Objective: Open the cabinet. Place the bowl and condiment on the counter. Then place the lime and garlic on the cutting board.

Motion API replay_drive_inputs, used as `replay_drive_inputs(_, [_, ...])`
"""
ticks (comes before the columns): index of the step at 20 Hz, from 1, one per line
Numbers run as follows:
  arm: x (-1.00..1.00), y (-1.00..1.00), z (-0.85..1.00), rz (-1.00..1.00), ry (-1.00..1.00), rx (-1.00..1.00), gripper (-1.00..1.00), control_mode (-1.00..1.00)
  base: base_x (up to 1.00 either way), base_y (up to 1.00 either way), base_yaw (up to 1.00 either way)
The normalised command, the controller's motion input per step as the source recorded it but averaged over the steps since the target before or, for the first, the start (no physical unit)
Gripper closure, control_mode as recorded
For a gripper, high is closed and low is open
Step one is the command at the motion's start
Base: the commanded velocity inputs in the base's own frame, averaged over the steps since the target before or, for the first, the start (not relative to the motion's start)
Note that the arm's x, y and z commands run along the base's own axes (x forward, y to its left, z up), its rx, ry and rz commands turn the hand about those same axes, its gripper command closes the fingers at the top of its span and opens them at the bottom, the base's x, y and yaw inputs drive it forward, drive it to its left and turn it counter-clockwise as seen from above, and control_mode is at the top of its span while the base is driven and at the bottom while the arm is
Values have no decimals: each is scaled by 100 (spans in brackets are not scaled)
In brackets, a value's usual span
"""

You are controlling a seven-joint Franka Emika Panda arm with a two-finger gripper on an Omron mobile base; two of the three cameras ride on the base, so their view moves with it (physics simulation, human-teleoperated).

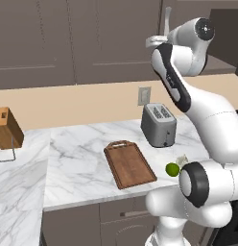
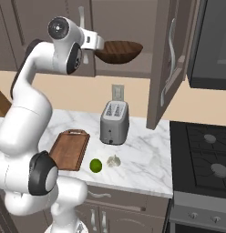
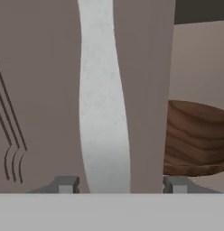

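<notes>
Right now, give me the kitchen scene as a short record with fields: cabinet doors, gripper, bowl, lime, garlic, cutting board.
cabinet doors: right door swung open; left door closed
gripper: gripper at the left door's silver handle, a finger on either side, not shut on it
bowl: bowl on the cabinet shelf
lime: lime on the counter, right of the cutting board
garlic: garlic on the counter beside the lime
cutting board: cutting board flat on the counter, nothing on it
toaster: toaster behind the lime and garlic
</notes>
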Motion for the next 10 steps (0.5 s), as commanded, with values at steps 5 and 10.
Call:
replay_drive_inputs(5, [-97, 40, 0, 4, 0, 0, 100, -100, 0, 0, 0])
replay_drive_inputs(10, [-100, 69, 4, 5, 0, 0, 100, -100, 0, 0, 0])
